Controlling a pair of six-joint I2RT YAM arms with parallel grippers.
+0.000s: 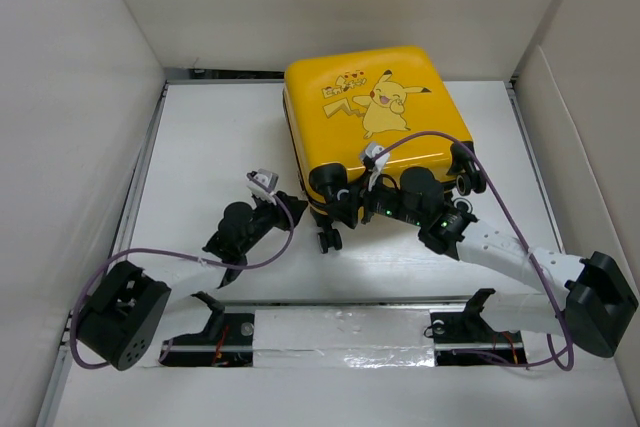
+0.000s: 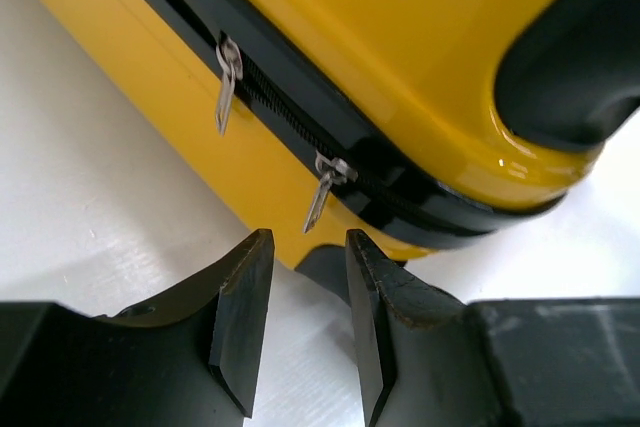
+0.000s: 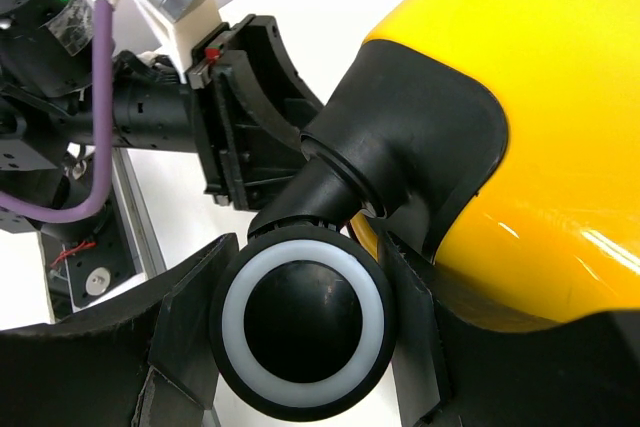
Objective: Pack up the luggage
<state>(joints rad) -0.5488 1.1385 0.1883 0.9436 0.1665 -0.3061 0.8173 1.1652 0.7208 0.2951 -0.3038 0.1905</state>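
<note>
A: Where is the luggage (image 1: 375, 107) sitting?
B: It is lying flat on the white surface (image 1: 200, 147), cartoon face up, with the lid down on the base. Both arms are working at its near-left corner.
A: Right end effector (image 3: 300, 292)?
B: It is pinching a black wheel (image 3: 300, 322) at that corner, with a finger (image 3: 190, 317) pressing each side. It appears to be bracing the case.
A: Left end effector (image 2: 306, 252)?
B: It is spread, holding nothing, and hovering just short of the luggage's side seam. Two metal pulls are hanging there. The nearer pull (image 2: 322, 192) is lining up with the gap, and the farther pull (image 2: 228, 82) is sitting further along the seam.
A: Step in hand?
B: Likely zipping. No contents are showing, and how far the zipper is closed cannot be told.
A: Next move?
B: The left arm is probably needing to advance, close on the nearer pull and drag it along the seam while the right arm is bracing the case against sliding.
</note>
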